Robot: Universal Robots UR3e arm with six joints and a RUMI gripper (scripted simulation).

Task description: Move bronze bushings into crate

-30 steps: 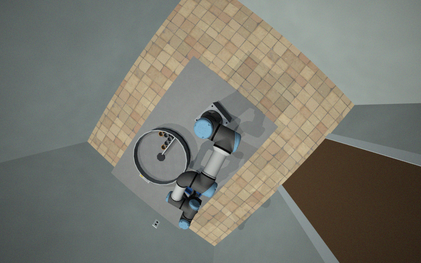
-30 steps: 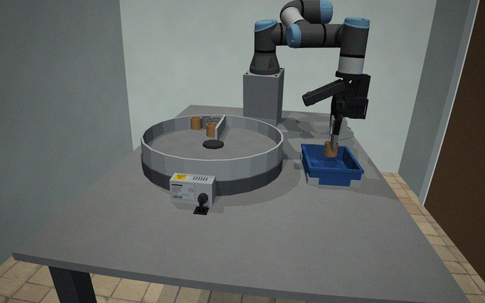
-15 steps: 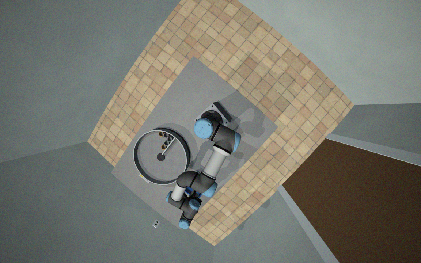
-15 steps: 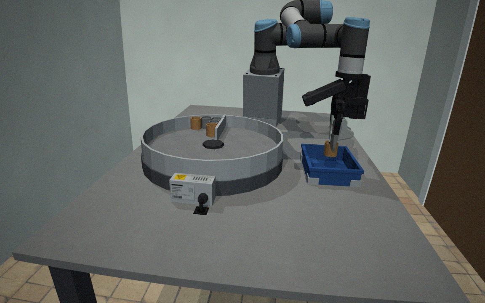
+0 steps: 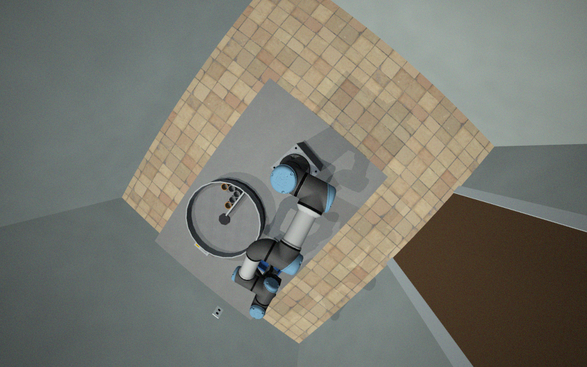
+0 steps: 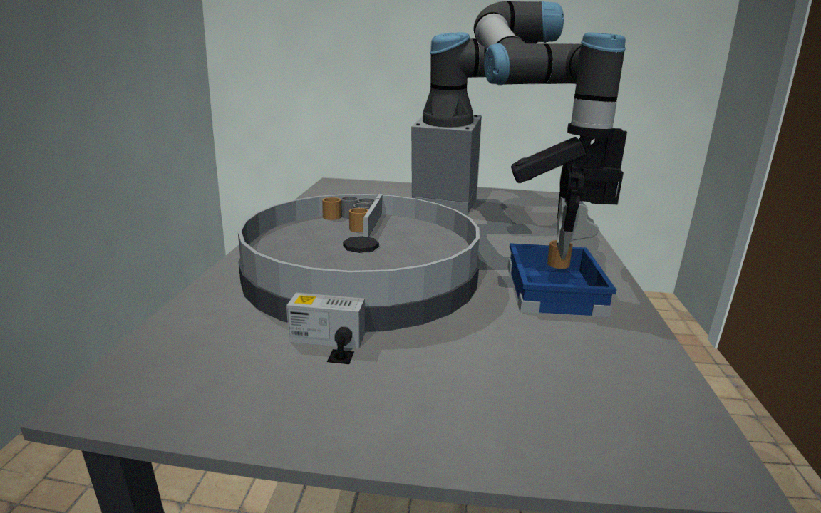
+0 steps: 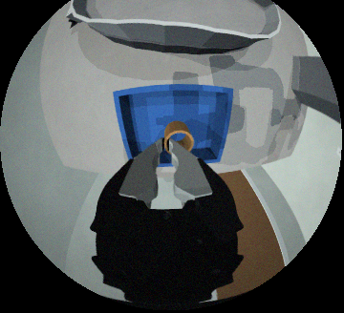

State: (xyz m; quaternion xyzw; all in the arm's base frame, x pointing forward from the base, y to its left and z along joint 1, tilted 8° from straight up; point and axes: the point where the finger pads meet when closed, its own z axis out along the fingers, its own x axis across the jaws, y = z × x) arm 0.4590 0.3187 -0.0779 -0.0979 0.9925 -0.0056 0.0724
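Note:
My gripper (image 6: pixel 564 254) (image 7: pixel 165 138) points down and is shut on the wall of a bronze bushing (image 6: pixel 554 256) (image 7: pixel 177 126), one fingertip inside its bore. The bushing is upright, over or partly inside the blue crate (image 6: pixel 560 302) (image 7: pixel 167 87); I cannot tell whether it touches the crate floor. No other bushing shows in the crate. On the turntable (image 5: pixel 241 230) (image 6: pixel 298 281) (image 7: pixel 143 31) stand a bronze bushing (image 5: pixel 223 187) (image 6: pixel 331 209) near the wall and another bronze bushing (image 5: pixel 226 206) (image 6: pixel 356 220) by the divider, with several grey bushings (image 6: pixel 349 202) between them. The arm hides most of the crate in the top view.
The straight divider (image 5: pixel 236 202) (image 6: pixel 372 216) runs from the turntable's hub (image 5: pixel 224 219) (image 6: pixel 360 244) to its raised wall. A white control box (image 6: pixel 326 318) with a black knob (image 6: pixel 343 335) stands at its front. The arm's grey pedestal (image 6: pixel 444 162) stands behind.

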